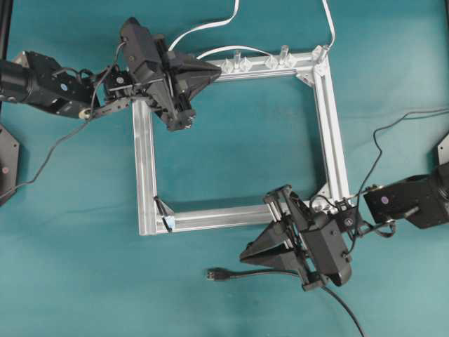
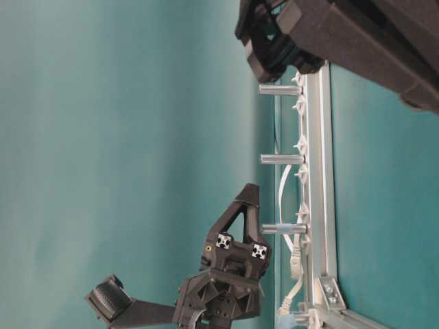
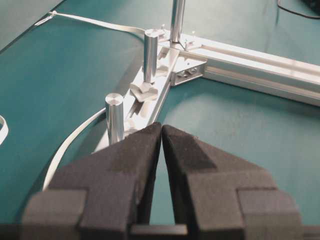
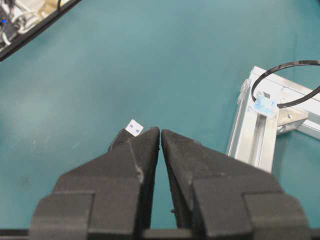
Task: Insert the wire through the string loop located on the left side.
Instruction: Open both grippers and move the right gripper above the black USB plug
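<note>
The wire [image 1: 280, 273] lies on the teal table in front of the frame's near rail. Its black plug [image 1: 214, 274] points left, and its silver tip [image 4: 134, 128] peeks out beside my right gripper's left finger. My right gripper [image 1: 243, 254] [image 4: 160, 131] hovers well above the table near the plug, shut, with nothing between its fingers. The string loop [image 1: 163, 208] [image 4: 285, 75] stands on the frame's near left corner, held by light blue tape [image 4: 264, 106]. My left gripper [image 1: 216, 69] [image 3: 161, 126] is shut and empty over the frame's far left corner.
A square aluminium frame [image 1: 146, 161] lies mid-table. Its far rail carries upright metal posts [image 3: 150, 55] and clear clips [image 1: 272, 62]. A white cable [image 1: 210, 27] runs behind that rail. The wire's tail [image 1: 347, 309] trails off toward the front right.
</note>
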You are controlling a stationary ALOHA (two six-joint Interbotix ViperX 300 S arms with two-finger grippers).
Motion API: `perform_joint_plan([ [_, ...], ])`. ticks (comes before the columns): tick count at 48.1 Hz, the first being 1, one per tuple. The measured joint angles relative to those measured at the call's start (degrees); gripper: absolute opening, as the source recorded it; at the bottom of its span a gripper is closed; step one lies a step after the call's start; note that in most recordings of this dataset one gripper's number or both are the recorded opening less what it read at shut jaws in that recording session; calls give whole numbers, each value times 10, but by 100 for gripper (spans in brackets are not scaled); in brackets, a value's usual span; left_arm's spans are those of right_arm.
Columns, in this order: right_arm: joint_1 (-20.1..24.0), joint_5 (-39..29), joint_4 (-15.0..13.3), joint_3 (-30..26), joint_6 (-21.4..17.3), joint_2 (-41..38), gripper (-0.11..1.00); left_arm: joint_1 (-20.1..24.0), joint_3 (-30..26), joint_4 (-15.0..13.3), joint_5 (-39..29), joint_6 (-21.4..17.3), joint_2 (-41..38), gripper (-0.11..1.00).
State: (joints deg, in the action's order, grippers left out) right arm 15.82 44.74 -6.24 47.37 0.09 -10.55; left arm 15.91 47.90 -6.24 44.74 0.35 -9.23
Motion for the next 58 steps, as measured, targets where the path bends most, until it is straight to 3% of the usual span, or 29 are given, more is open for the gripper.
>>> perform_joint_plan([
  [7,-5,-8,14,0,-11,0,1,-1,-17,20,-73,-4,6,0],
  [19,-9,-12,25,1,-12,1,0,-2,-38,23,-142,-8,12,1],
  [23,-9,-13,25,0,-14,5,0,-4,-38,23,-149,-8,19,18],
  [32,-10,-14,26,1,-15,12,0,-4,-32,24,-199,-9,62,71],
  [36,-9,-18,27,-3,-17,12,1,-6,-18,25,-227,-9,90,74],
  [39,-9,-23,30,-6,-17,12,8,-9,-8,25,-243,-9,111,74],
  [52,-9,-41,82,-16,-17,12,82,-37,37,25,-277,-10,171,74],
  [58,-3,-42,106,-15,-17,15,83,-45,47,25,-294,-10,183,74],
])
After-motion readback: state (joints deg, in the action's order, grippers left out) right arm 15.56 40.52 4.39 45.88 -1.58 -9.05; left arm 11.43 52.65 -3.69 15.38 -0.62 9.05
